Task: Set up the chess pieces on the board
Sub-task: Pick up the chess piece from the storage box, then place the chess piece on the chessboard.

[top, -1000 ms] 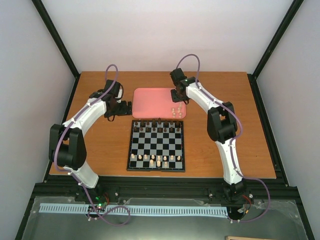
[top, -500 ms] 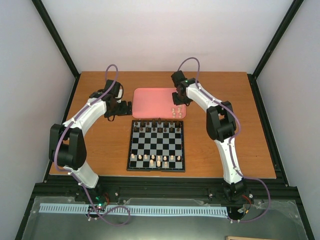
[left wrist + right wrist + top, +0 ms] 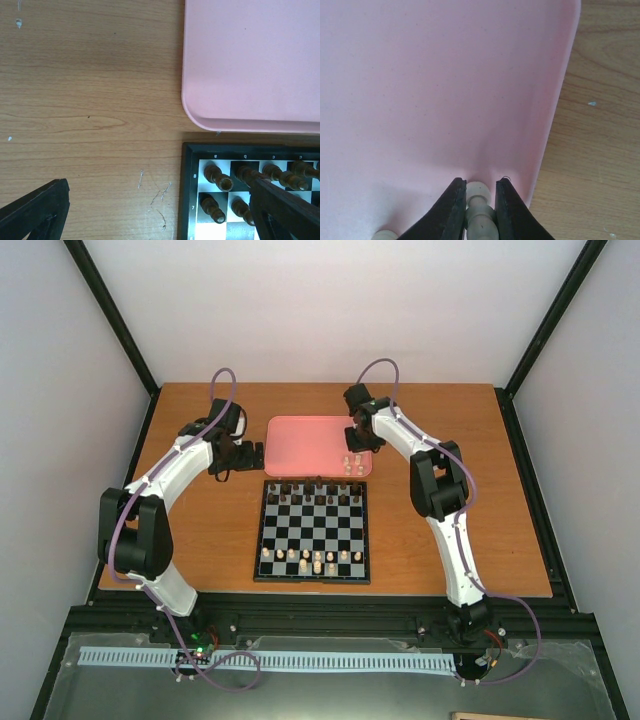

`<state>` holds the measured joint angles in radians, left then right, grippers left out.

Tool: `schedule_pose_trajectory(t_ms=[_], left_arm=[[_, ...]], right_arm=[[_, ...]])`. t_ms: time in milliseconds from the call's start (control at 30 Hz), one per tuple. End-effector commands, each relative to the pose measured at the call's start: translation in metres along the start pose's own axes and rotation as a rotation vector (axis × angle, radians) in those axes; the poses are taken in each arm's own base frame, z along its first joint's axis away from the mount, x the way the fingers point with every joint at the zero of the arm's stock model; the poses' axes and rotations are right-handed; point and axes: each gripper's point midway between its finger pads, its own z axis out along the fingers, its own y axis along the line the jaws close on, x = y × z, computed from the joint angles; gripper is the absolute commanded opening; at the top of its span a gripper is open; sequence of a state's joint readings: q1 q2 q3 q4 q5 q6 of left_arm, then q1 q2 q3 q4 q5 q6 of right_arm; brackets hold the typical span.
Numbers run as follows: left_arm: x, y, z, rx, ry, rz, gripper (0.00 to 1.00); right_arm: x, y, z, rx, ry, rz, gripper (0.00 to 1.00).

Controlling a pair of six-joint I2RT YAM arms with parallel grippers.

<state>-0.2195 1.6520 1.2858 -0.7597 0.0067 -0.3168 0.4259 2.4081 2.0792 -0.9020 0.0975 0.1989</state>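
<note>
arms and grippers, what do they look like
The left arm and right arm have white curved links with black joint housings and a looping purple cable each. The left gripper and right gripper have black fingers that taper to the tips.

**Cream-white chess pieces (image 3: 305, 557) split between board (image 3: 313, 530) and pink tray (image 3: 305, 440)**

I see the checkered board lying flat at 6 o'clock from the tray, a row of pieces upright along its 6 o'clock edge. A small cluster (image 3: 352, 460) stands at the tray's 4 o'clock corner; 1 cream piece (image 3: 478, 191) there is pinched upright between the right gripper's (image 3: 480, 183) fingers.
</note>
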Motion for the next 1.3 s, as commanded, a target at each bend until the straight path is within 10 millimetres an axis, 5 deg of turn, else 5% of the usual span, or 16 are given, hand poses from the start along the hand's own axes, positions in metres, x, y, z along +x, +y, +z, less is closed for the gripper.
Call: schedule_pose_trajectory(t_ms=[0, 133, 267, 467, 700, 867, 1100, 1267], left_arm=[[-0.013, -0.003, -0.008, 0.000, -0.028, 0.014, 1.00], [-0.014, -0.002, -0.010, -0.005, -0.033, 0.016, 1.00], [-0.014, -0.001, -0.014, -0.006, -0.039, 0.015, 1.00], [-0.007, -0.002, -0.014, 0.003, -0.025, -0.007, 1.00], [-0.001, 0.006, -0.015, 0.015, -0.011, -0.081, 1.00], [0.011, 0.028, -0.002, 0.078, 0.038, -0.245, 1.00], [0.014, 0.046, 0.000, 0.068, 0.030, -0.316, 1.00], [0.022, 0.047, -0.002, 0.069, 0.026, -0.309, 1.00]], right_arm=[[-0.014, -0.002, -0.016, -0.011, -0.043, -0.003, 0.12], [-0.031, 0.000, -0.048, -0.032, -0.120, -0.008, 0.12], [-0.048, 0.010, -0.102, -0.068, -0.221, -0.024, 0.11], [-0.035, 0.055, -0.177, -0.150, -0.291, -0.113, 0.12], [0.057, 0.158, -0.220, -0.270, -0.231, -0.291, 0.12], [0.121, 0.211, -0.245, -0.362, -0.197, -0.378, 0.12], [0.199, 0.268, -0.259, -0.424, -0.157, -0.574, 0.12], [0.253, 0.274, -0.254, -0.416, -0.088, -0.650, 0.12]])
